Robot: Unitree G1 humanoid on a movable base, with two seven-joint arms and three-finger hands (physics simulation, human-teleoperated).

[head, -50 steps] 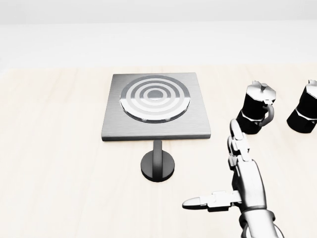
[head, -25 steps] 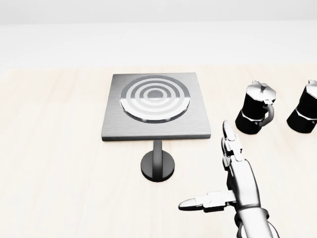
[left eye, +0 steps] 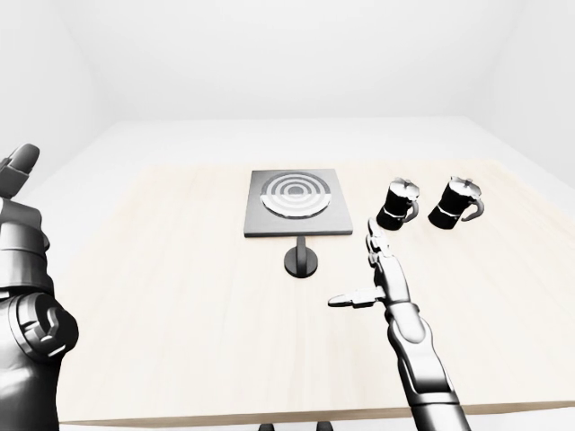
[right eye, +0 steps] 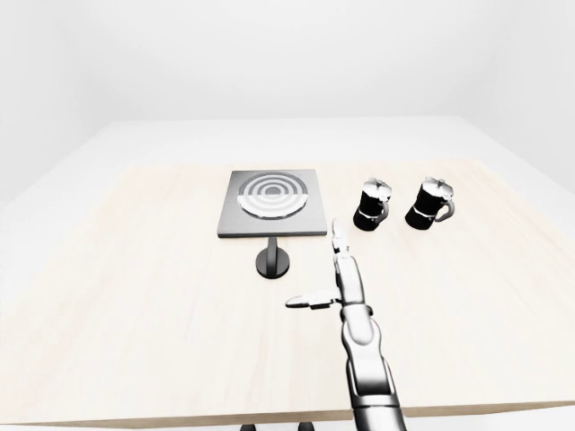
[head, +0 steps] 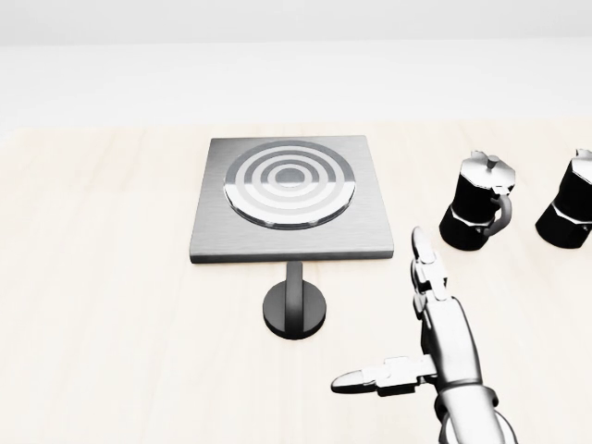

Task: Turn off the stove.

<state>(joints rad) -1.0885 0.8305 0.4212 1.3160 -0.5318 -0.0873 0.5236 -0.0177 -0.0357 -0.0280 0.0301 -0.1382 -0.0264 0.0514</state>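
The stove [head: 292, 197], a grey square plate with a ringed burner, lies on the pale counter [head: 102, 305] at upper centre of the head view, with its round black knob [head: 294, 308] just below its lower edge. The right hand [head: 433, 326] hovers lower right of the knob, fingers [head: 421, 254] spread wide, thumb pointing left, grasping nothing. To do this well, it should travel left until thumb and fingers straddle the knob's raised bar, then close before twisting, keeping clear of the two moka pots [head: 479, 214] at right. Against the earlier frames the hand has drifted left toward the knob. The left hand [left eye: 18, 171], raised at the left-eye view's left edge, looks unclenched.
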